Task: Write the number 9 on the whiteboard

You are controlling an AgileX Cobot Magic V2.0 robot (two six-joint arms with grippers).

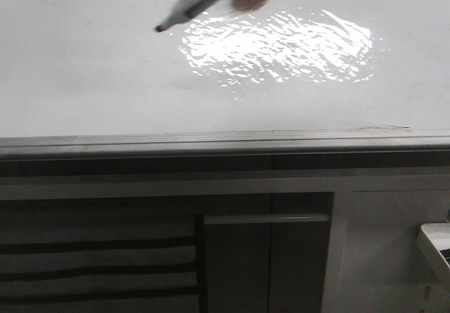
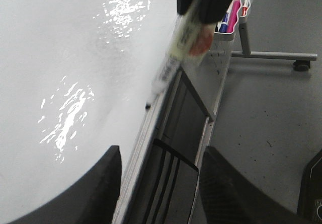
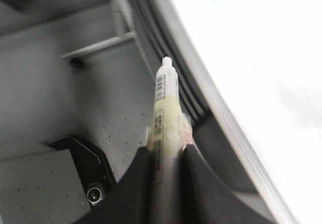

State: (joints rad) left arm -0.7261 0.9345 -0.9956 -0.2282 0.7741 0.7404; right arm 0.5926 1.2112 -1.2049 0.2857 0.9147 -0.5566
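Whiteboard (image 1: 84,67) fills the upper half of the front view, glossy, with a rippled glare patch (image 1: 278,46) right of centre and a grey edge strip (image 1: 211,143) along its near side. No drawn figure shows on the board in any view.

Right gripper (image 3: 164,156) pinches a marker (image 3: 165,108) between its dark fingers (image 3: 136,183); the barrel runs out past the fingertips to a dark tip. In the front view the marker (image 1: 193,2) enters from the top edge, blurred, slanting down and left, its tip near the left end of the glare patch; whether the tip touches the board cannot be told. In the left wrist view the marker (image 2: 176,53) points at the board close to the edge strip (image 2: 151,133).

Left gripper (image 2: 160,183) stands spread, holding nothing, its two fingers (image 2: 100,189) straddling the board's edge, well apart from the marker tip.

Below the board lie a metal frame with bars and a grey floor.
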